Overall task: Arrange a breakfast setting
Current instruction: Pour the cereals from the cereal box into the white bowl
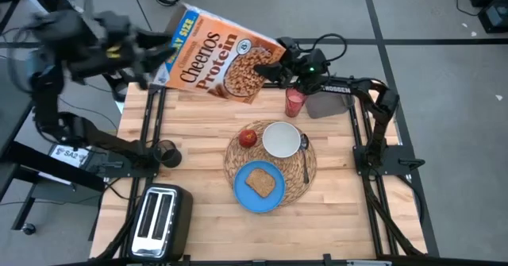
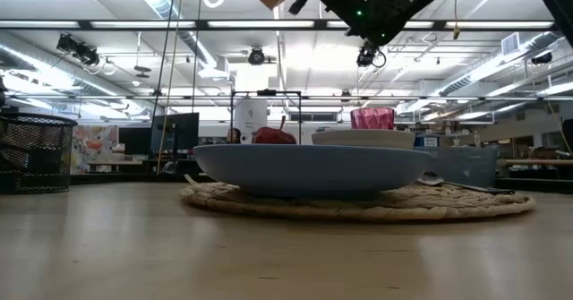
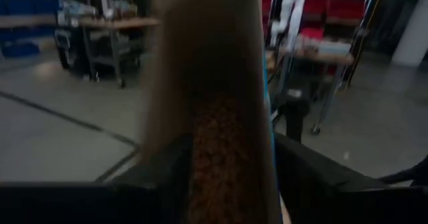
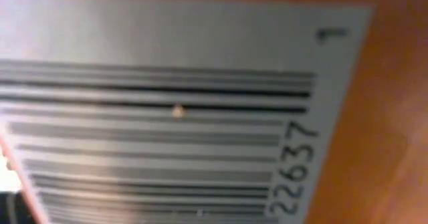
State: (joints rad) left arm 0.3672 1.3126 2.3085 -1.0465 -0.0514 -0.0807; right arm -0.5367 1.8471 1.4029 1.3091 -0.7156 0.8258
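The orange Cheerios box (image 1: 218,55) is held in the air over the table's far edge, its front face up, between my two arms. My left gripper (image 1: 155,50) is opening by its top end, my right gripper (image 1: 268,69) holds its bottom end. On the round straw placemat (image 1: 234,161) sit the red apple (image 1: 248,137), the small white bowl (image 1: 281,139), the metal spoon (image 1: 305,159) and the blue plate (image 1: 242,193) with the toast slice (image 1: 260,182). The pink glass (image 1: 294,101) stands on the table behind the mat. My left gripper has its two fingers (image 3: 167,184) opening, off the box, just by the box's top end. It comes level from the table's left. The box is lifted clear. My right gripper meets the box's bottom end (image 1: 262,66) from the table's right. The barcode panel (image 4: 174,110) fills its wrist view and hides the fingers, so the kind of hold does not show.
A silver toaster (image 1: 159,218) stands at the table's near left corner. A small dark round thing (image 1: 167,153) sits near the left edge. The bare wood at the table's far left and near right holds nothing.
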